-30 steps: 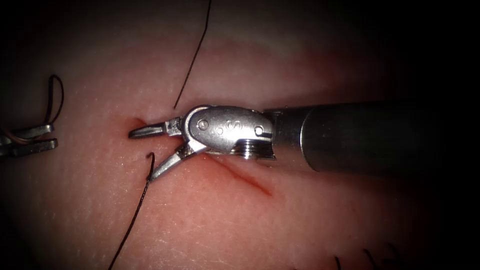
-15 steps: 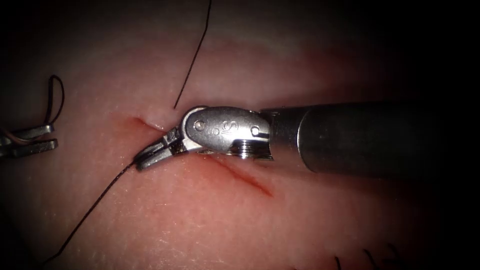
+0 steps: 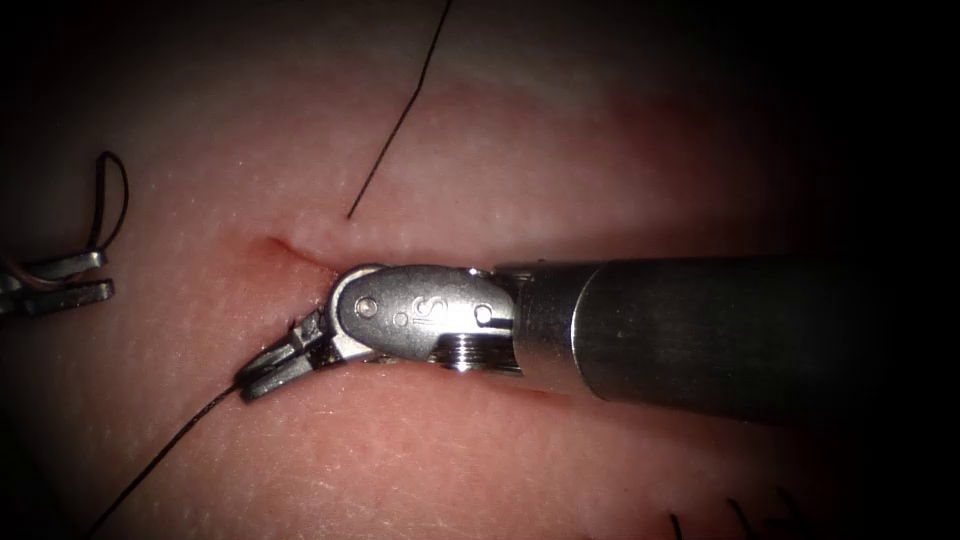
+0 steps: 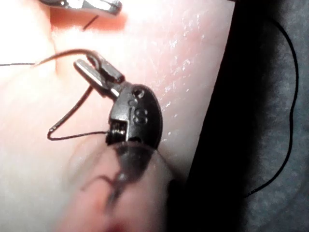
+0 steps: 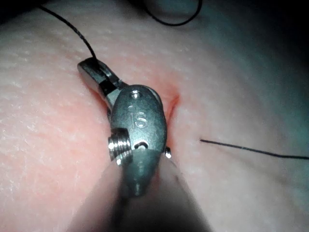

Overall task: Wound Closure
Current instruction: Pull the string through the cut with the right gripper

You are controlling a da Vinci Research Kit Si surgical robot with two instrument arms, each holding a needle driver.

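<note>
- Endoscope view: the right end effector (image 3: 262, 374) comes in from the right of the frame and lies low over the tissue (image 3: 520, 170). Its two jaws are together and clamped on the thread (image 3: 160, 464). One second ago the jaws stood apart around the thread's free end; since then they have closed on it and the tool has moved toward the lower left.
- From the jaw tips the thread runs down to the lower left edge of the frame. A second strand (image 3: 395, 125) comes from the top of the frame and ends on the tissue just above the cut (image 3: 285, 245).
- The cut is a thin red line in the middle of the frame, and the tool's wrist covers most of it. Some red fluid (image 3: 260, 250) lies at its left end.
- The left end effector (image 3: 60, 280) rests at the far left edge, with a small gap between its jaws. A dark loop of thread stands just above it. I cannot tell if it holds anything.
- Left wrist view: the left end effector (image 4: 99, 72) is over the tissue, and thread passes beside its jaws.
- Right wrist view: the right end effector (image 5: 96, 72) is closed on the thread next to the cut.
- I cannot find the needle anywhere.
</note>
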